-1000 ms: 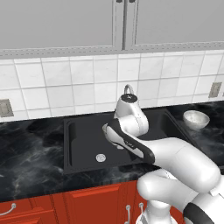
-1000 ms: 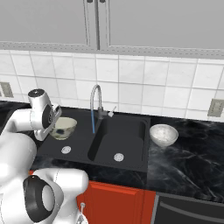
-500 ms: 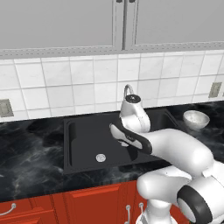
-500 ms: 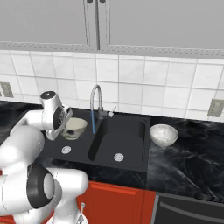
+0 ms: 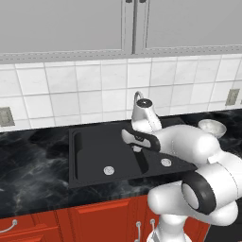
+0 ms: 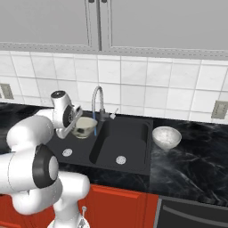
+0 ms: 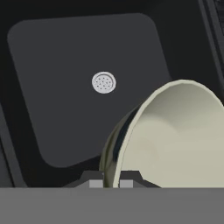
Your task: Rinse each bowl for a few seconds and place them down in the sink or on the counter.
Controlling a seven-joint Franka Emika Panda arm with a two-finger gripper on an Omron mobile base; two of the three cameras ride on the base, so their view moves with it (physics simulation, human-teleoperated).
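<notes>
A: What worries you here?

B: The grip. In the hand view the jaws are pinching the rim of the greenish-cream bowl (image 7: 175, 135) right at the bottom centre of the frame, one tip each side of the wall. That is a thin edge hold on a glossy thing, so I judge the bowl could pivot or slide out once water pushes on it.

A: And if it drops?

B: It falls into the sink (image 6: 133, 147), into the basin with the round silver drain (image 7: 103, 82) seen at the upper left of the hand view. Not a disaster, but it might land tilted.

A: Anything else?

B: The gooseneck faucet (image 6: 98, 100) stands just beside the bowl in the right base view, centre left. A sideways swing could knock the rim against the spout. There looks to be a thin blue stream falling from it, though it is too fine to be sure.

A: How does the bowl look?

B: Pale cream inside, dark patches on the outer wall below the rim, held tipped so its opening faces the hand camera.

A: The other one?

B: The white-grey bowl (image 6: 166, 136) sits upright on the bench (image 6: 196, 164), right of the sink, well apart from the gripper (image 7: 111, 183).
</notes>
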